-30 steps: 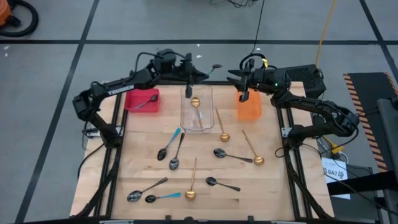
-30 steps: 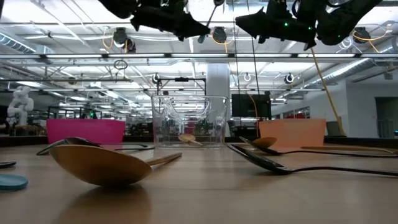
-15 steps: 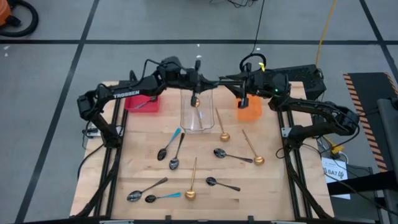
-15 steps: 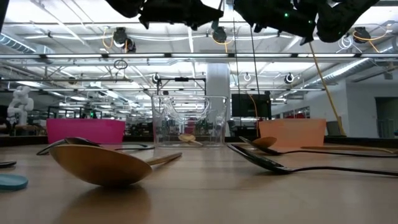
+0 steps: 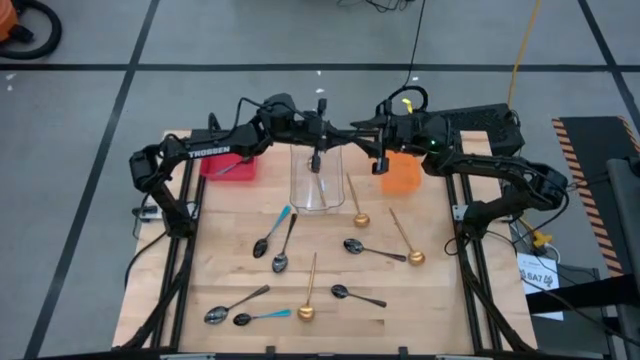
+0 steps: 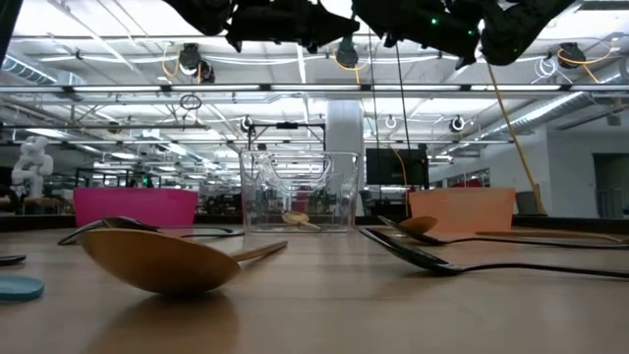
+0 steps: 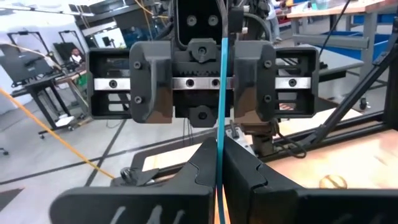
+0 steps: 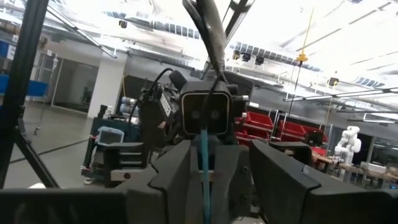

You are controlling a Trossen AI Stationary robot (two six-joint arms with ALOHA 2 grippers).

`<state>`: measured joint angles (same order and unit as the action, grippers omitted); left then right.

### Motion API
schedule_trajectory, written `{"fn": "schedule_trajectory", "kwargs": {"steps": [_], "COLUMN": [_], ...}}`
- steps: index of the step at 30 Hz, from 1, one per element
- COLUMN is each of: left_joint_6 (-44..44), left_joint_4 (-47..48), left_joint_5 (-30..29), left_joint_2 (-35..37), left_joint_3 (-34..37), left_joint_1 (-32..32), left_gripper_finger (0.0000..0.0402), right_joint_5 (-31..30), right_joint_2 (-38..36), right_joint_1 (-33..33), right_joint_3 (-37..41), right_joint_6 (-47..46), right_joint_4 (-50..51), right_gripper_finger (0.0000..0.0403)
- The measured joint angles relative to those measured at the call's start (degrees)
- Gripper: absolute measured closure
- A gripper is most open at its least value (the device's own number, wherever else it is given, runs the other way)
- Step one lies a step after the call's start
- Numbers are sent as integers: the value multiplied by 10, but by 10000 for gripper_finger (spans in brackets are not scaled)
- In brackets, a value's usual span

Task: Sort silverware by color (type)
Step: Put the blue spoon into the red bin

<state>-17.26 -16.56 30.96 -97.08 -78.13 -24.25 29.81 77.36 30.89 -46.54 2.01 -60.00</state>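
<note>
High view: above the clear container (image 5: 318,180), the left gripper (image 5: 322,133) pinches a blue-handled spoon (image 7: 219,118); the right gripper (image 5: 366,133) faces it, fingers spread around the handle.

Grey floor (image 5: 80,110) with dark lines surrounds the wooden table (image 5: 430,300).

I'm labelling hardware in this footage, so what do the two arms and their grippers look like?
Both arms are matte black with jointed segments. The left arm carries white TROSSEN lettering. The right arm has a small green light near its wrist and a black cable looping above it. Seen from the left wrist, the right gripper is blocky black with a silver toothed rail and screws.
</note>
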Motion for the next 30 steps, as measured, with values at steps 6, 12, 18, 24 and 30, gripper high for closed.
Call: {"fn": "schedule_trajectory", "kwargs": {"steps": [6, 12, 18, 24, 30], "left_joint_6": [-1, -2, -2, 20, 34], "left_joint_4": [0, 0, 0, -1, 5], "left_joint_5": [-5, -6, -22, -27, -27], "left_joint_2": [0, 0, 0, 0, 0], "left_joint_3": [0, 0, 0, 0, 0], "left_joint_1": [-2, -3, -4, -7, -15], "left_gripper_finger": [390, 390, 390, 388, 352], "right_joint_5": [0, 3, 2, -1, -1], "right_joint_2": [0, 0, 0, 0, 0], "right_joint_1": [0, -2, -2, -2, 1], "right_joint_3": [0, 0, 0, 0, 0], "right_joint_6": [0, 18, 19, 15, 4], "right_joint_4": [-9, -11, -10, -9, -7], "right_gripper_finger": [266, 348, 392, 398, 400]}}
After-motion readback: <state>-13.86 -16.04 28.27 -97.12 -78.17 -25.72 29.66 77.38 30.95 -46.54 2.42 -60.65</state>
